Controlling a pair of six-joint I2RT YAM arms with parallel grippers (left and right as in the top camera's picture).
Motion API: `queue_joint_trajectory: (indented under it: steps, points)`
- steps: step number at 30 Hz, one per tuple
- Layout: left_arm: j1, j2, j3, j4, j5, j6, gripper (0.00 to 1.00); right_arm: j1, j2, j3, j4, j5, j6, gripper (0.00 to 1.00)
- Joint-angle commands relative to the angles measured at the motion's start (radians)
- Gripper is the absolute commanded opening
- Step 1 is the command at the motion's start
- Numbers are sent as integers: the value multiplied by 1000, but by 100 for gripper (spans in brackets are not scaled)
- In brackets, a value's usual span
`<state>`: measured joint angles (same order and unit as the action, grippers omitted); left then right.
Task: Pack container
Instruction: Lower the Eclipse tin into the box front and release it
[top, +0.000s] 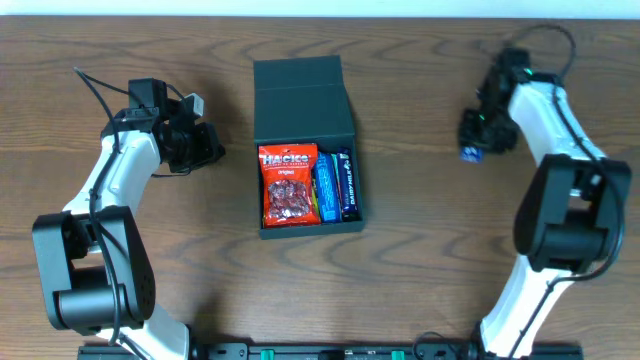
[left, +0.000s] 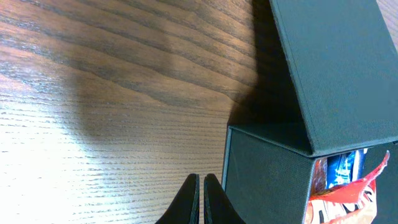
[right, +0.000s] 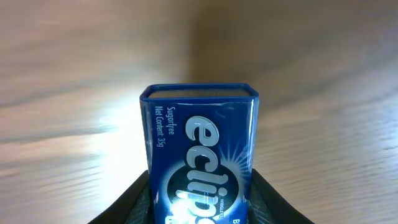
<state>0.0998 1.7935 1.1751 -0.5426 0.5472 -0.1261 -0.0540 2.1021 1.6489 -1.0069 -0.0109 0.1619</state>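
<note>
The dark teal container (top: 305, 110) sits at the table's middle with its flap lid open toward the back. Inside lie a red candy bag (top: 288, 185) and two blue bars (top: 335, 184). The left wrist view shows its outer wall (left: 267, 174) and raised lid (left: 339, 68). My left gripper (top: 212, 143) is shut and empty, just left of the container; its fingertips (left: 201, 180) show pressed together. My right gripper (top: 472, 140) is shut on a blue Eclipse mint tin (right: 200, 155), far right of the container; the tin also shows overhead (top: 470, 153).
Wood-grain table (top: 420, 260) all round. Both arm bases stand at the front edge, left (top: 95, 280) and right (top: 560, 240). Cables run along each arm.
</note>
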Motion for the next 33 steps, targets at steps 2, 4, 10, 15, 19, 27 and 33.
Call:
queue_joint_trajectory:
  steps: [2, 4, 10, 15, 19, 27, 33]
  points:
    - [-2, 11, 19, 0, 4, 14, 6, 198, -129, 140, -56, -28, 36, 1]
    - [-2, 11, 19, 0, 4, 14, 6, 330, -170, 178, -59, -53, 49, 1]
    - [-2, 11, 19, 2, 4, 14, 6, 546, -177, 173, -143, -102, 150, 1]
    - [-2, 11, 19, 3, 4, 14, 6, 632, -169, 117, -206, -114, 214, 1]
    - [-2, 11, 19, 7, 4, 14, 6, 673, -169, 41, -182, -114, 235, 2]
    - [-2, 11, 19, 4, 4, 14, 6, 702, -169, -124, -21, -52, 317, 2]
    - [-2, 11, 19, 0, 4, 14, 6, 696, -169, -214, 94, -14, 324, 19]
